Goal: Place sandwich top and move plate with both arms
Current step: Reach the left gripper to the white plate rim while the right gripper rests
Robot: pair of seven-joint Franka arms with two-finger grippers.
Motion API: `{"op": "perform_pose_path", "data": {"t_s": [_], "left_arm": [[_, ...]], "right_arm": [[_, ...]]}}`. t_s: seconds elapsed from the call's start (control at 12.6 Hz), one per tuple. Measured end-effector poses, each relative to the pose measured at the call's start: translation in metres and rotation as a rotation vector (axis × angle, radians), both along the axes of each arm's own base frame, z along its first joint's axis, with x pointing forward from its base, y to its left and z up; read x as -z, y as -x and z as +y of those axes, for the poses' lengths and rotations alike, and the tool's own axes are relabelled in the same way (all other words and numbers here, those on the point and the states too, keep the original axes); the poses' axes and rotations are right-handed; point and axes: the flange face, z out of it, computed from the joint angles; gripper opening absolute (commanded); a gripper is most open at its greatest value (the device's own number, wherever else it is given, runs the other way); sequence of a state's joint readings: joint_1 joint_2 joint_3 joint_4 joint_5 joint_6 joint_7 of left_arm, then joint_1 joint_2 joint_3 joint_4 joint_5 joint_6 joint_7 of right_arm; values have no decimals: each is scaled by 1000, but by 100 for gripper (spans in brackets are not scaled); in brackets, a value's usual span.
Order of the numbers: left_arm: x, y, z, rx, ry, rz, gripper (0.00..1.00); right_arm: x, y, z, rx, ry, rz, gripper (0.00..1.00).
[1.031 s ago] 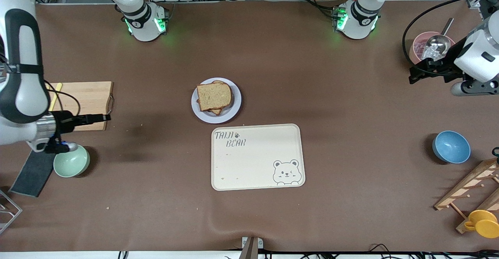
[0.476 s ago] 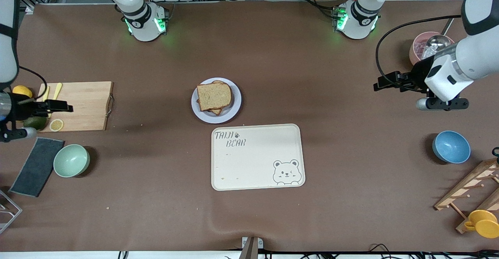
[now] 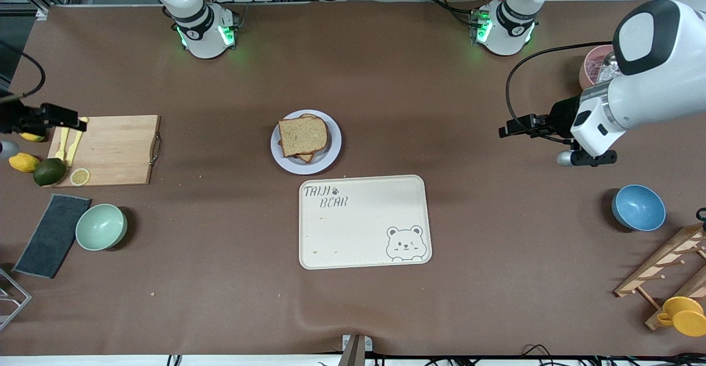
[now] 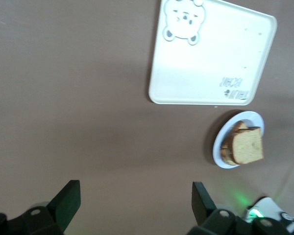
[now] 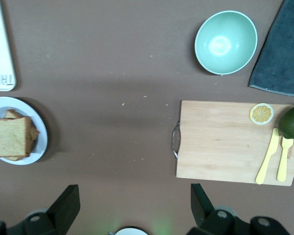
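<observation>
Centrally, speckled square sandwich top (image 3: 302,135) on round plate (image 3: 332,151) — both grippers' fingers (image 4: 64,204) wide, empty.

Speckled sandwich top (image 3: 302,135) lies stacked on the lavender-white plate (image 3: 331,156).

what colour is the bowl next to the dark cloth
Pale mint green bowl, clearest in the right wrist view, beside the dark grey cloth.

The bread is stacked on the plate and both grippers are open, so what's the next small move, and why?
Probably bring both arms in toward the plate. The top slice already rests on the sandwich, while the left gripper hangs open over bare table and the right gripper hangs open over the cutting board, both well away from the plate.
</observation>
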State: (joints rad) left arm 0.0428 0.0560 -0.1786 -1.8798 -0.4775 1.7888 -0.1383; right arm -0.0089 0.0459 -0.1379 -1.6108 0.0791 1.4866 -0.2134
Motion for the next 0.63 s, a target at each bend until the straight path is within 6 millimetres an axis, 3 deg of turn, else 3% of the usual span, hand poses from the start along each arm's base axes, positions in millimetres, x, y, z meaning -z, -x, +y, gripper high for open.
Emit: {"op": "perform_pose_path", "data": {"t_s": [0.24,0.63], "left_arm": [[11,3,-14,-15,41,0,100],[57,11,-59,-32,157,-2,100]], "right_arm": [[-18,20,13,-12,2,-34,100],[-52,14,18,-31,49,-127,100]]}}
